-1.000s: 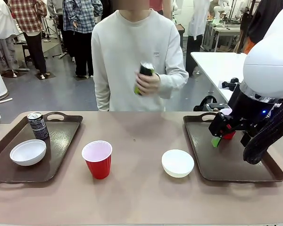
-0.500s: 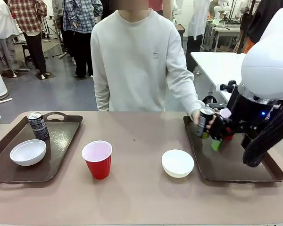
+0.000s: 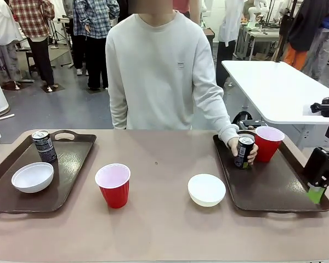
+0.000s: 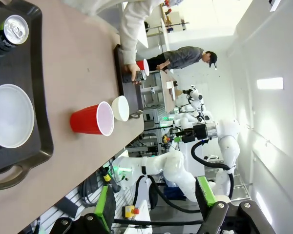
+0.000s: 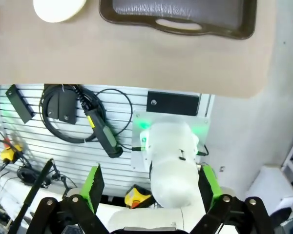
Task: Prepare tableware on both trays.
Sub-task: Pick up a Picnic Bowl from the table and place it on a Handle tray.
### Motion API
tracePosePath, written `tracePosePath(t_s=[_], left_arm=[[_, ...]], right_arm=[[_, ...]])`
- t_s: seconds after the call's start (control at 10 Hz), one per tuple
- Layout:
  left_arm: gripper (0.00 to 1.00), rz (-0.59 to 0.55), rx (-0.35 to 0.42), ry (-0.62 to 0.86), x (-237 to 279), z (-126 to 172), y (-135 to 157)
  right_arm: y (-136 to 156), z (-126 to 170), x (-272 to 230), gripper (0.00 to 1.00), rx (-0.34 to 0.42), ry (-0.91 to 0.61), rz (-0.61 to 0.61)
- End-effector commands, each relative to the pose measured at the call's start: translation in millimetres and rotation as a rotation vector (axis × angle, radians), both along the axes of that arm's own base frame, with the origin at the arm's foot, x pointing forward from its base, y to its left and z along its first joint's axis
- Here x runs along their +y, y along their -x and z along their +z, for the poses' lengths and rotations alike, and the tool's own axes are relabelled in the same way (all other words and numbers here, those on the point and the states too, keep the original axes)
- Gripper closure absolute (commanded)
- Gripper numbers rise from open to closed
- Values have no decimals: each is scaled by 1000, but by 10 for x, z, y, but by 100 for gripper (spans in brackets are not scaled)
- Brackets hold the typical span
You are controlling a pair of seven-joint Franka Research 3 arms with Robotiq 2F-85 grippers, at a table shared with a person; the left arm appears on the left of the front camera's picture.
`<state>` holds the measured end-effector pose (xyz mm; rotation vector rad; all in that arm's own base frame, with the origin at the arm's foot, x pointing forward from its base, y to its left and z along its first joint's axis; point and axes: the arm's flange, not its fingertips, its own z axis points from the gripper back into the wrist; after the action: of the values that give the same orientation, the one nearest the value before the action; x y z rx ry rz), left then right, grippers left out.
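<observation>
Front view: the right gripper has pulled away from the red cup it was over and hangs at the right tray's near corner, while the person's hand, with a dark can, is now down at that tray, can upright beside the cup. The other cup, red with a white inside, and a white bowl stand between the trays. Left wrist view: the left gripper is spread, empty. Right wrist view: the right gripper's fingers part widely, holding nothing.
</observation>
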<state>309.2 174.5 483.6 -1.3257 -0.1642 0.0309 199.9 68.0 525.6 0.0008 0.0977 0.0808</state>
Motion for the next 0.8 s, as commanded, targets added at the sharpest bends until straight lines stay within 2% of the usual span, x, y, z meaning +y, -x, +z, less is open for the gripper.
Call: tracePosePath(t_s=[0.0,0.2,0.4,0.5,0.7], left_arm=[[13,3,-1,15,15,41,1],[13,3,-1,15,15,41,1],[13,3,-1,15,15,41,1],[13,3,-1,15,15,41,1],[13,3,-1,15,15,41,1]], right_arm=[[-6,-540,4,0,24,11,24],[-134,-529,107,0,13,20,17],[-524,-486,391,0,-77,-17,-80],[-682,-498,600,0,-119,-59,-81],[-977,-639,931,0,-167,-41,-66]])
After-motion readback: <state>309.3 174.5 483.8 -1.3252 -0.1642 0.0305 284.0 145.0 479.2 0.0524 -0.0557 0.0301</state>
